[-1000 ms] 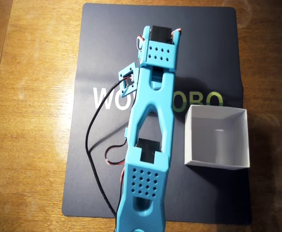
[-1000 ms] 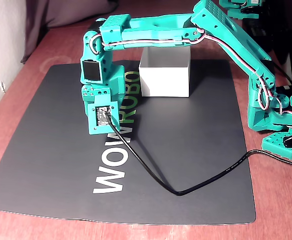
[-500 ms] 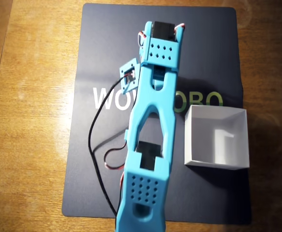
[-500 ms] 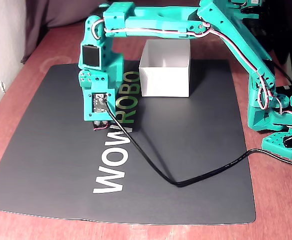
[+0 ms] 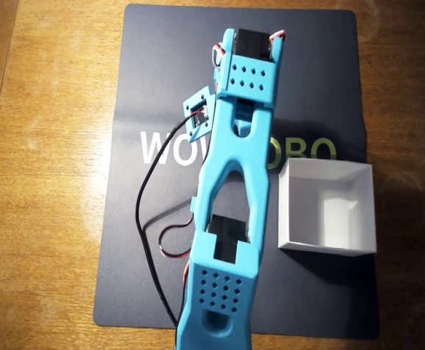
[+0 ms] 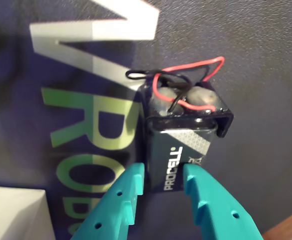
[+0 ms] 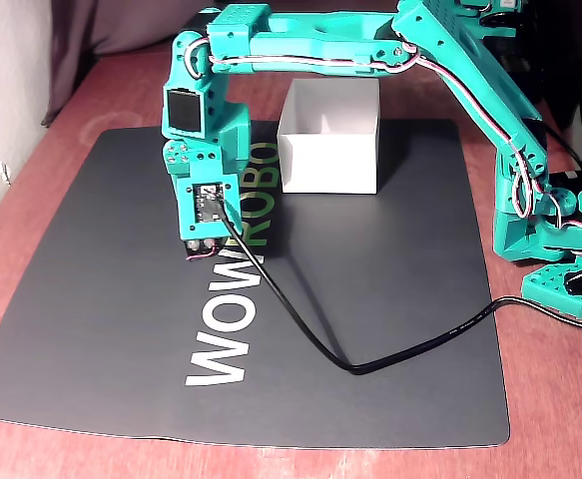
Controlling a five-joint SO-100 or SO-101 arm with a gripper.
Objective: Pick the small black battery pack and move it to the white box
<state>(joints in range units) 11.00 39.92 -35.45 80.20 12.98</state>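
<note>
Teal jaws [image 6: 163, 177] reach in from the bottom of the wrist view, and we see them above the near end of the small black battery pack [image 6: 183, 145], the right fingertip over its top face. White "PROCELL" lettering runs along its top between the jaws. Beyond them, at the pack's far end, thin red and black wires [image 6: 186, 75] loop over a black clip. Below the jaws lies a dark mat [image 7: 370, 289] with large "WOWROBO" lettering, resting on a wooden tabletop [image 5: 44, 182]. In the fixed view, we find the white box [image 7: 328, 135] behind and to the right of the jaws, well apart from them.
</note>
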